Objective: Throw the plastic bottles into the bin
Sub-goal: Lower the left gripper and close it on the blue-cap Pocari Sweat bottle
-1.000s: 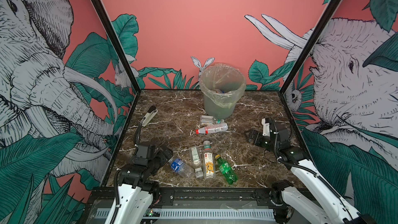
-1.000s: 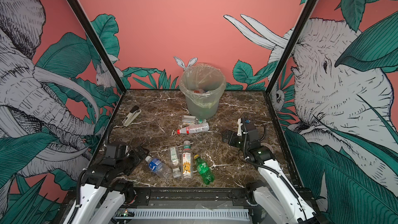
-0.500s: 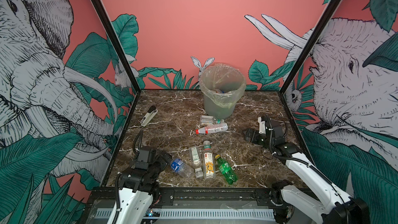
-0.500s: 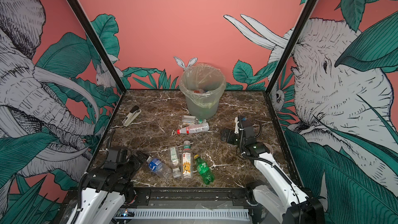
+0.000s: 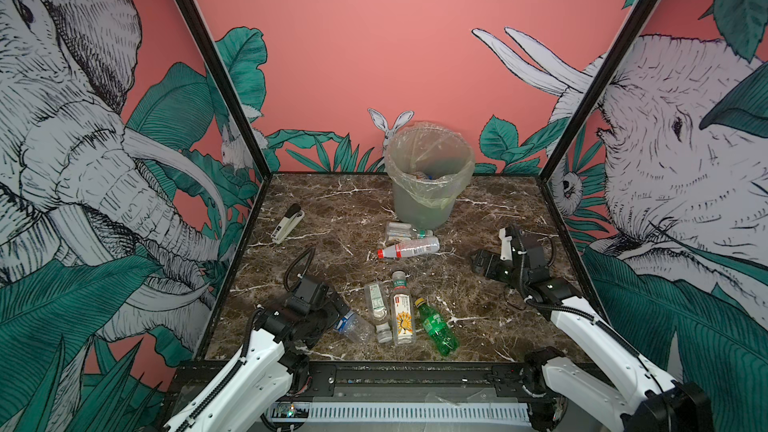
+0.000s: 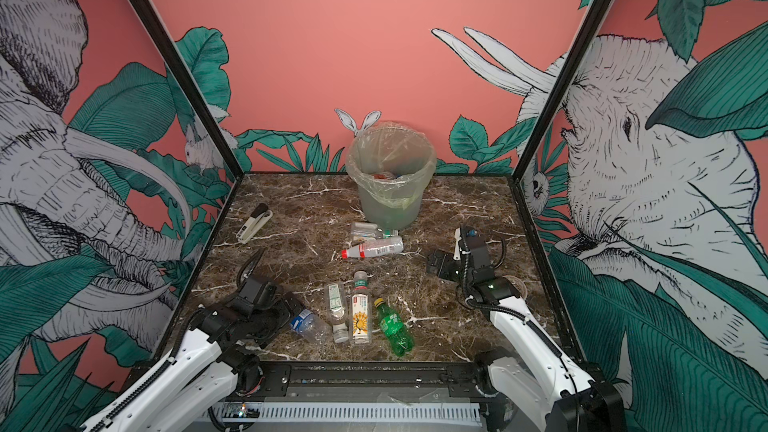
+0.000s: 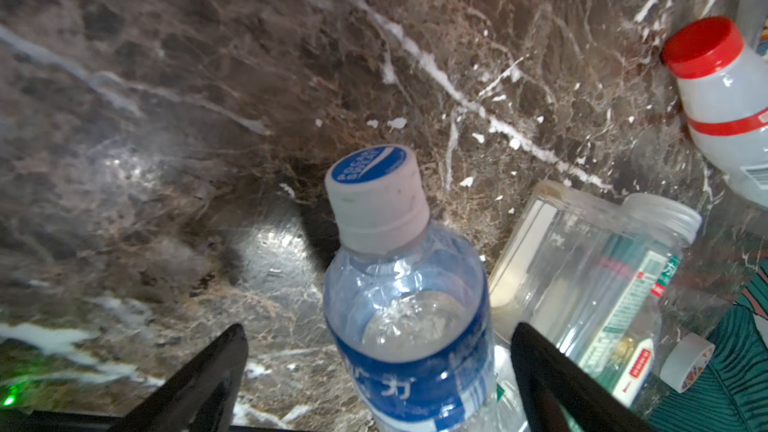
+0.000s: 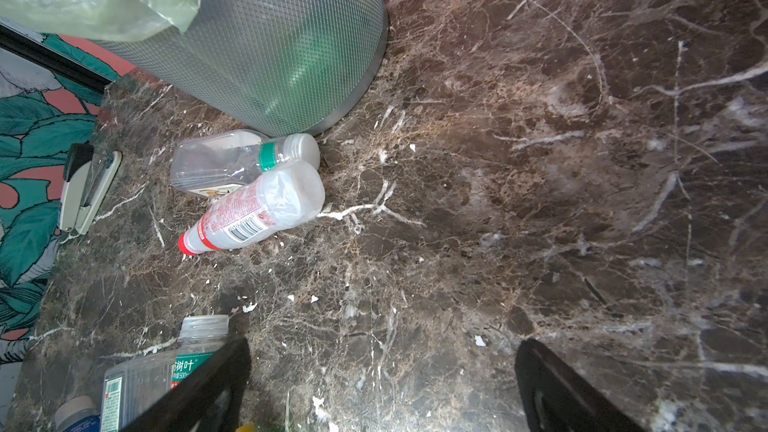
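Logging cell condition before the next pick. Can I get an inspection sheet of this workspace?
Surface: dark marble tabletop, no spills seen.
Job's things: six plastic bottles lying down, two beside the bin, four near front; bin upright, lined.
Clutter: stapler at left; tape roll at right.
End effectors: left end effector open, blue-label bottle between its jaws; right end effector open over bare marble.
Cables: black loops at both wrists, clear of bottles.
Surroundings: jungle-print walls, black frame.

Bin (image 5: 419, 209) at table (image 5: 332, 201) back, bottles (image 6: 360, 317) before it.
Back pair (image 5: 409, 249) lies touching, just before bin; front four (image 5: 402, 313) lie side by side near front edge, well apart from pair; stapler (image 5: 287, 224) left of pair, near left table edge.
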### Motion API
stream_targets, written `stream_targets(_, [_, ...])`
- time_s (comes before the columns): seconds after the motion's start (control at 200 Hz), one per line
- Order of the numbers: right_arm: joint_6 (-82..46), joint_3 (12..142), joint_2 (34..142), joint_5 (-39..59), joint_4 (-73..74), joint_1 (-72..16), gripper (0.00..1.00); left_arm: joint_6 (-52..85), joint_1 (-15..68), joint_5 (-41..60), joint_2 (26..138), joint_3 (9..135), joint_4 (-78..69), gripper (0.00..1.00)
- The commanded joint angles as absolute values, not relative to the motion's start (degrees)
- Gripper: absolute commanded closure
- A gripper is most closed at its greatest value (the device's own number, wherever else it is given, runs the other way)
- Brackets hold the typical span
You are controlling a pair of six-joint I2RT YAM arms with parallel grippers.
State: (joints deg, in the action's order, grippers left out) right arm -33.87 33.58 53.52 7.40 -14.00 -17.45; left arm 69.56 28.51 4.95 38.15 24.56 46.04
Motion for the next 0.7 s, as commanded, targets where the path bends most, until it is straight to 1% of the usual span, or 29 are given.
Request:
stream_targets(0.0, [-34.53,34.69,52.57,5.91,-13.53,-17.44,0.01,72.71,28.9,3.23,37.12,22.22,42.93,0.01])
stream_targets(0.205, [-36.59,34.5,52.69,4.7,-13.45,-17.41,0.01,74.96,29.16,3.12,37.16,19.22,37.38,0.01])
stream_targets(0.48, [-37.07,34.8,52.74,4.31,-13.89,-17.41,0.01,75.46,29.61,3.3,38.48,18.09,35.05,0.02])
stream_targets(0.53, [-37.19,34.81,52.74,4.19,-13.86,-17.4,0.01,75.8,29.62,3.27,38.32,17.62,34.34,0.04])
stream_targets(0.575, [-37.31,34.8,52.79,4.21,-13.8,-17.41,0.01,76.0,29.71,3.46,38.36,17.17,33.7,0.09])
stream_targets(0.695, [-37.59,34.94,53.0,4.05,-13.8,-17.41,0.01,76.38,29.88,3.82,38.54,16.11,33.05,0.14])
